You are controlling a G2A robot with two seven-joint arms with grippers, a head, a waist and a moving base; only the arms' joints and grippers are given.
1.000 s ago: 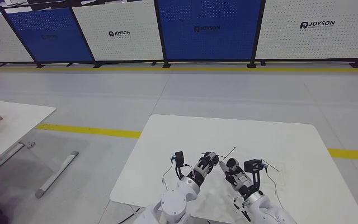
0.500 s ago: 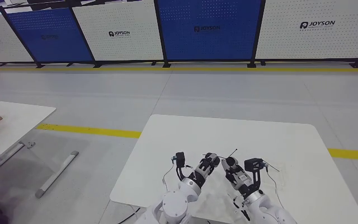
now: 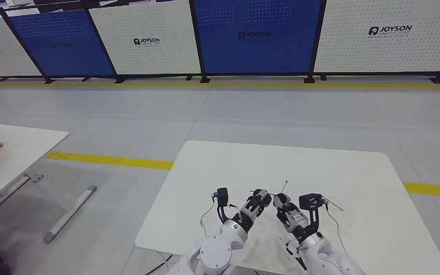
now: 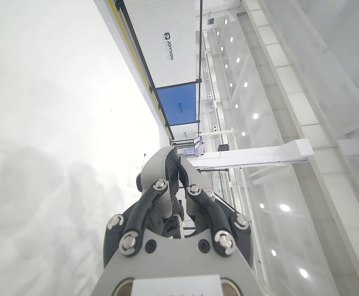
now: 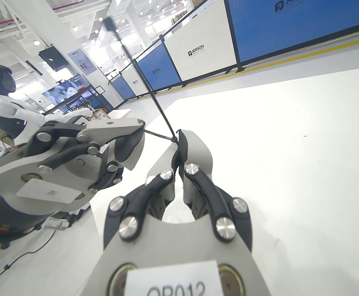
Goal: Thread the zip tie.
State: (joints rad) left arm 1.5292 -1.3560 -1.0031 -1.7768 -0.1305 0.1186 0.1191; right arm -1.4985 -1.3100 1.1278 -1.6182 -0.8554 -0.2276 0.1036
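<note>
**Low centre, tip to tip: the threading looks made**

At the lower centre of the top view, the left hand (image 3: 256,201) and the right hand (image 3: 280,201) sit almost tip to tip, just above the near part of the white counter (image 3: 275,158). Between them they carry two black zip ties (image 5: 161,112), lifted off the surface.

Seen from the right wrist, the right hand's fingers are pressed together on the strap. From that pinch the long stretch stands up and away to its small blocky head (image 5: 108,23), which hangs free in the air. A shorter stretch runs sideways from the same pinch into the left hand's fingertips, which are also clamped together on it. The left wrist view agrees, with its pads meeting and no gap.

Holding the ties off the counter with two pinches probably serves a purpose. One hand can steady one strap while the other draws the second through, with nothing underneath to snag. The long strap passes through the small head at the right fingertips, so I judge the threading made.

By count there are two hands, both closed, with two ties between them, and two heads. A thin dark strand (image 3: 333,204) lies beside the right arm. It may be a third tie, but it is too small to tell.
</note>
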